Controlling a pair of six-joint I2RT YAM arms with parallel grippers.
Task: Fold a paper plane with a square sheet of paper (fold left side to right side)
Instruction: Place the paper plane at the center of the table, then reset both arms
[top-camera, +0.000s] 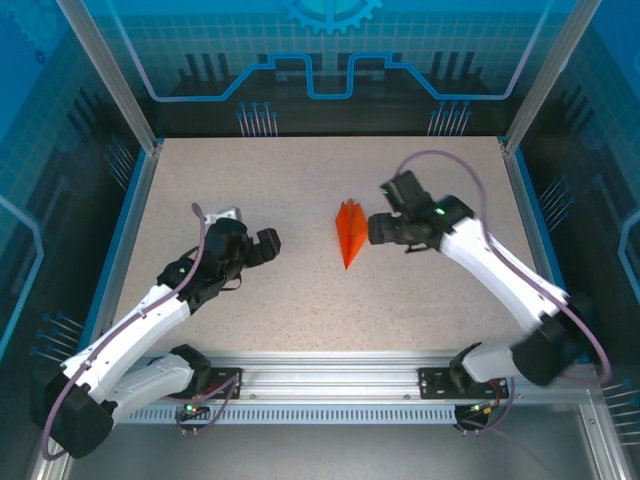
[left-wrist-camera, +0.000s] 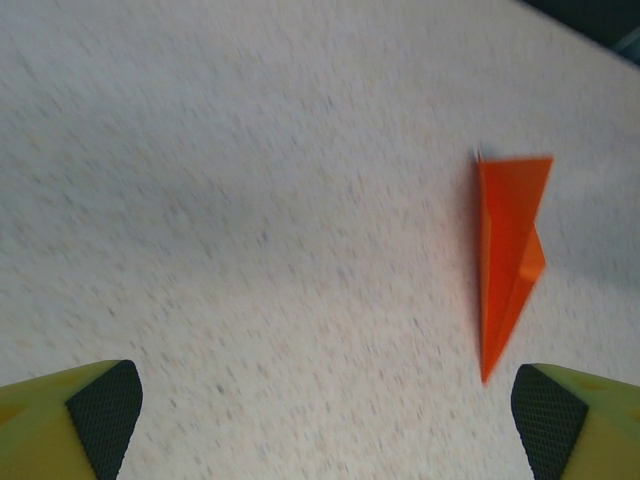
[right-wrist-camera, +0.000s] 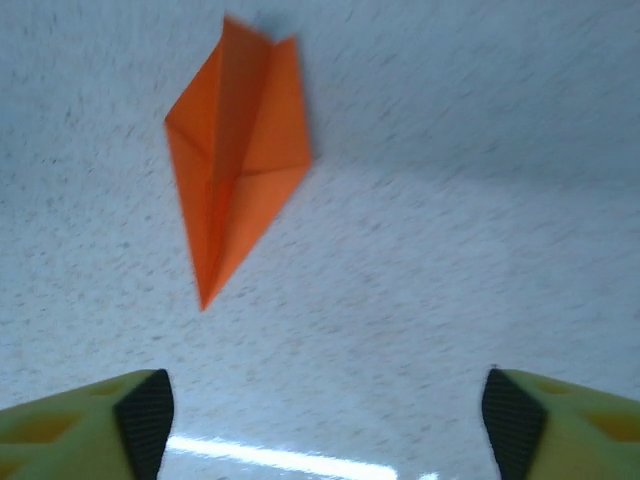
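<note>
The orange paper plane (top-camera: 348, 232) lies loose on the speckled table near its middle, a narrow dart with its tip pointing toward the near edge. My right gripper (top-camera: 376, 228) stands open just to its right, apart from it; in the right wrist view the paper plane (right-wrist-camera: 235, 160) lies ahead of the spread fingers (right-wrist-camera: 140, 420), nothing between them. My left gripper (top-camera: 270, 243) is open well to the left of the dart. From the left wrist the paper plane (left-wrist-camera: 508, 255) lies at the right, just beyond the right-hand pad (left-wrist-camera: 548, 420).
The table (top-camera: 300, 180) is bounded by aluminium frame posts and blue side walls. A metal rail (top-camera: 330, 385) with both arm bases runs along the near edge. A purple cable (top-camera: 440, 165) loops above the right arm.
</note>
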